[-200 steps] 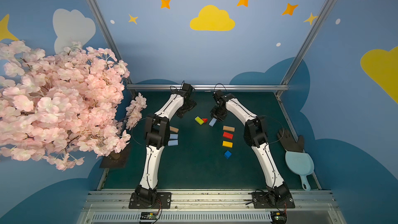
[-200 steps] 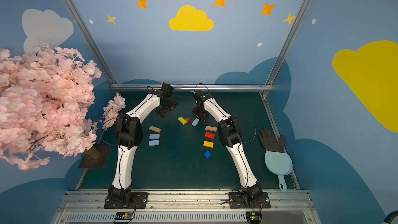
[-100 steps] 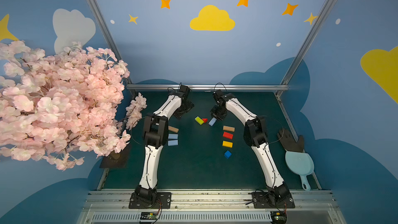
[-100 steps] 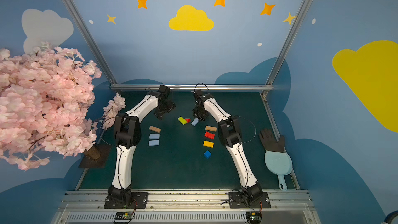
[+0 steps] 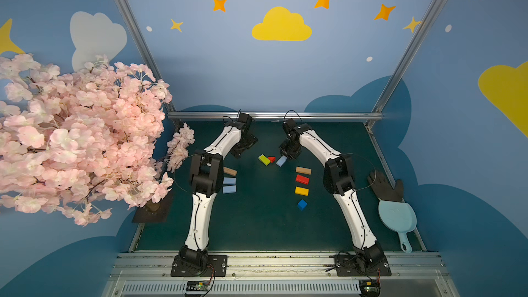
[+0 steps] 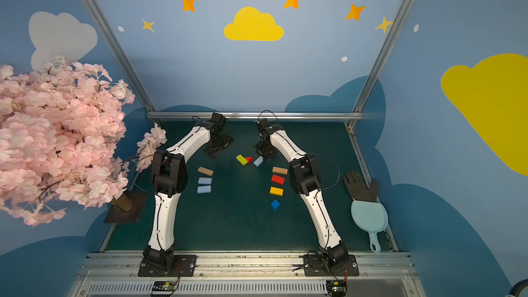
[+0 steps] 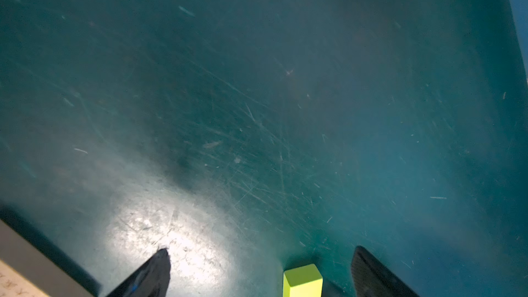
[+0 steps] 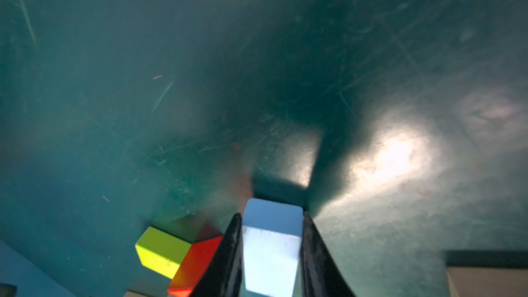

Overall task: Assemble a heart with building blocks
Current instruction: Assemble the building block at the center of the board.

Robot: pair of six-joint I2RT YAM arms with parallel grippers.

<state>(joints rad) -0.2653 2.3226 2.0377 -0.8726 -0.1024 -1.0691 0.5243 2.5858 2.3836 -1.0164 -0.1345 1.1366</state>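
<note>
No heart stands formed; the building blocks lie loose on the green mat. At the back middle a lime green bar (image 5: pixel 264 159) touches a red triangle (image 5: pixel 271 159). Right beside them my right gripper (image 8: pixel 271 214) is shut on a light blue bar (image 8: pixel 271 247), also in a top view (image 6: pixel 258 161). Below it lie a tan bar (image 5: pixel 303 170), a red bar (image 5: pixel 302 179), a yellow bar (image 5: pixel 301 191) and a dark blue cube (image 5: pixel 302 204). My left gripper (image 7: pixel 260 250) is open just left of the lime green bar (image 7: pixel 303 280), holding nothing.
By the left arm's elbow lie a tan bar (image 5: pixel 230 171) and two light blue bars (image 5: pixel 229 180). A pink blossom tree (image 5: pixel 80 138) overhangs the left edge. A black glove (image 5: pixel 384 185) and a pale blue scoop (image 5: pixel 397 218) lie at the right edge.
My right gripper has closed on the light blue bar. My left gripper has drawn back a little to the left, away from the lime green bar.
</note>
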